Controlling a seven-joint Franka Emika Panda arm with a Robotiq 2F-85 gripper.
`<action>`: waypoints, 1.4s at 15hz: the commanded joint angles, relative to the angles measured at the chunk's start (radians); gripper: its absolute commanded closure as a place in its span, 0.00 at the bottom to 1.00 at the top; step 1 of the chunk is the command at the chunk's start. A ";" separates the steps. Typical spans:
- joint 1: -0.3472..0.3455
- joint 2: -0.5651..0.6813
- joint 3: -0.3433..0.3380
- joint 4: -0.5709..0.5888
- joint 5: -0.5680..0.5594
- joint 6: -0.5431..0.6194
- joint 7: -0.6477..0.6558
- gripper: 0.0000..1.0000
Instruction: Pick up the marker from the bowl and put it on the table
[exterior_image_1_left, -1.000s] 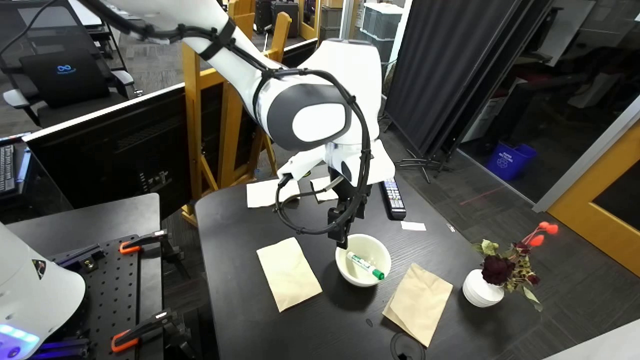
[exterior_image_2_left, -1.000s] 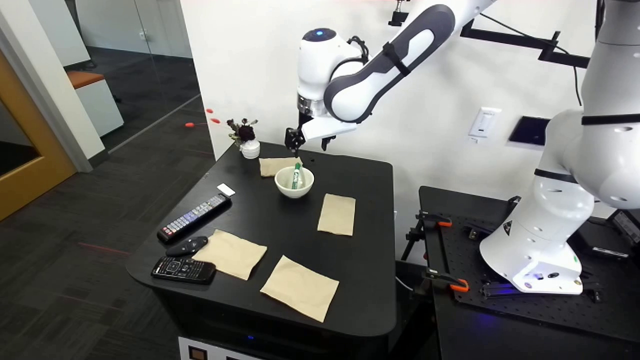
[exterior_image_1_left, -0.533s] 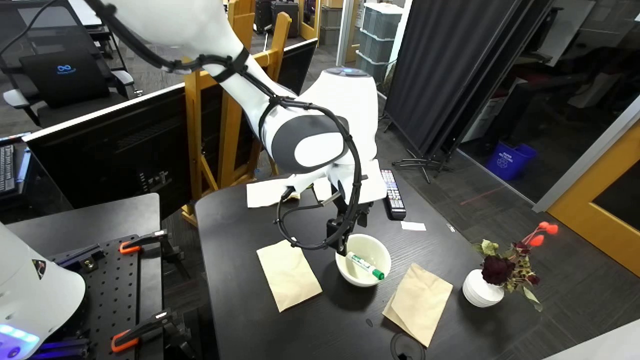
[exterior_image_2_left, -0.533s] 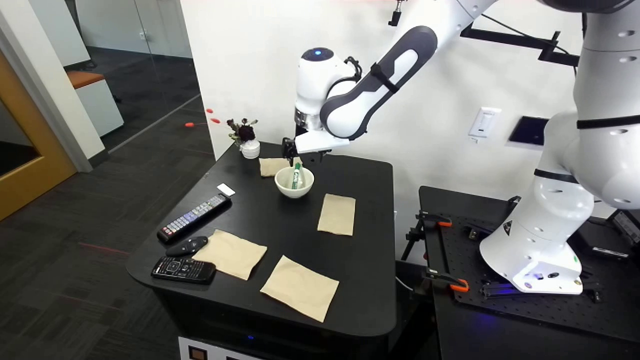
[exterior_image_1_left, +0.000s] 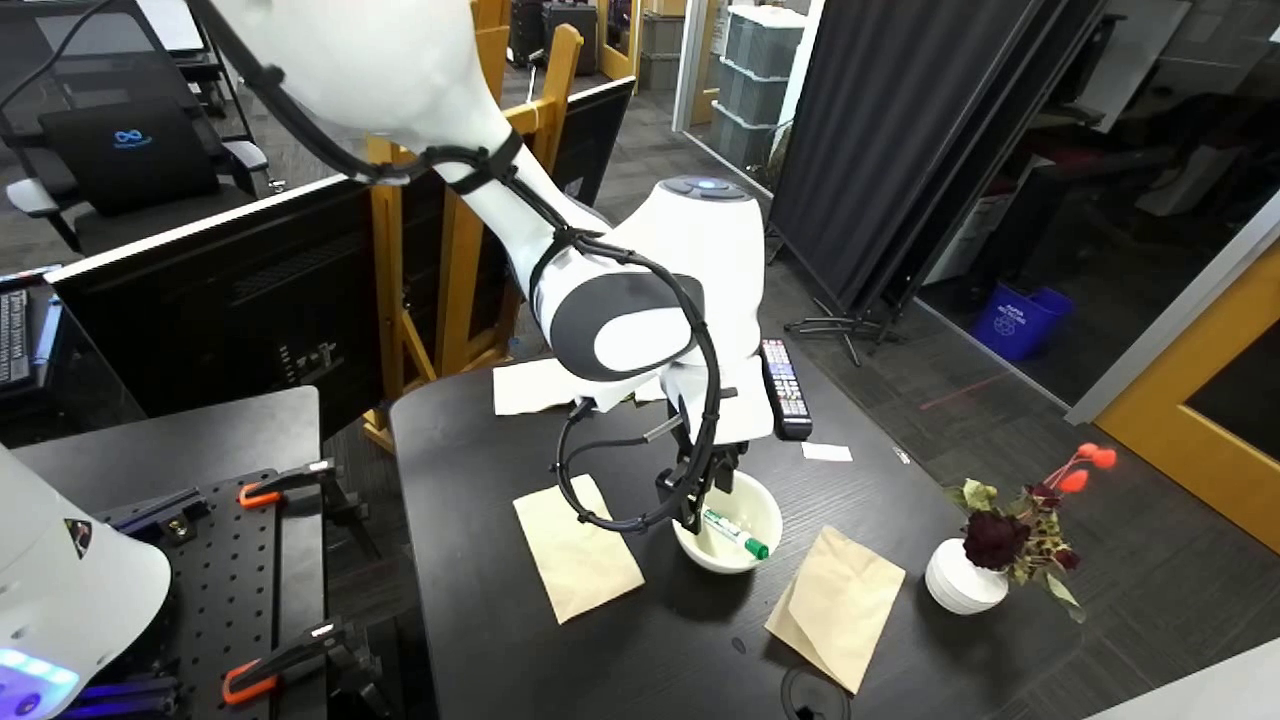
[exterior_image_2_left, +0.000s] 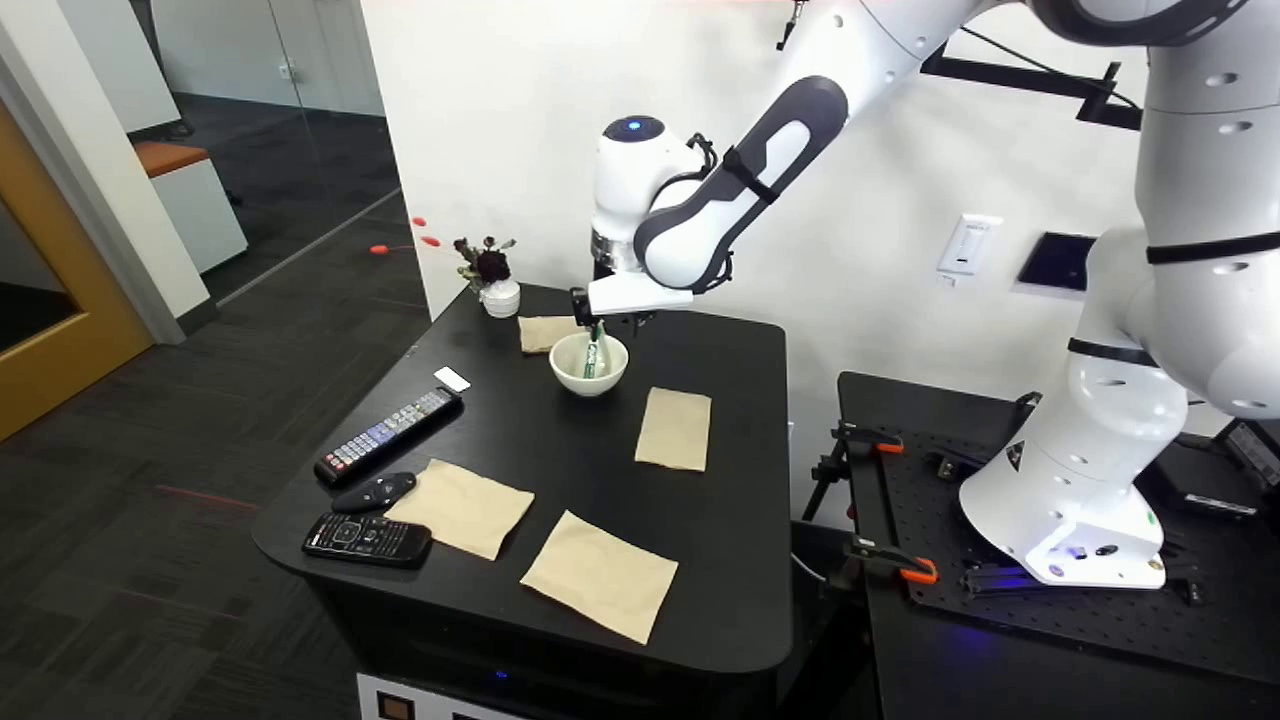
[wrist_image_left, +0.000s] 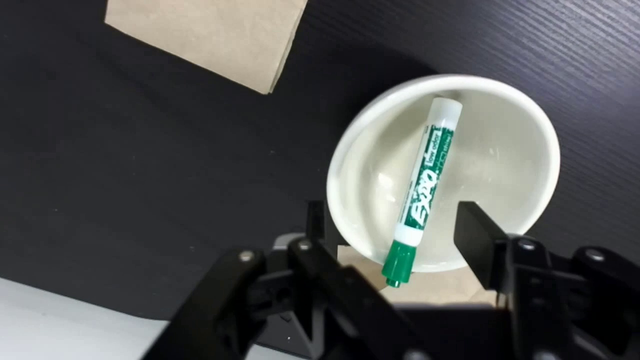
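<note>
One green and white marker (wrist_image_left: 425, 182) leans inside the round white bowl (wrist_image_left: 553, 150), with its green cap poking past the rim. The bowl sits on the big black table (wrist_image_left: 175, 175). The gripper (wrist_image_left: 392, 220) hangs right by the bowl, its two fingers wide apart and holding nothing. In the wrist view, one finger shows over the bowl and one just outside it. Four tan papers (exterior_image_2_left: 675, 430) and a white pot of flowers (exterior_image_2_left: 500, 299) are on the table too.
</note>
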 joint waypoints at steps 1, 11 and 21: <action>0.007 0.042 -0.022 0.030 0.041 0.028 -0.003 0.28; 0.014 0.130 -0.020 0.095 0.129 0.091 -0.015 0.31; 0.046 0.224 -0.024 0.207 0.155 0.065 -0.015 0.34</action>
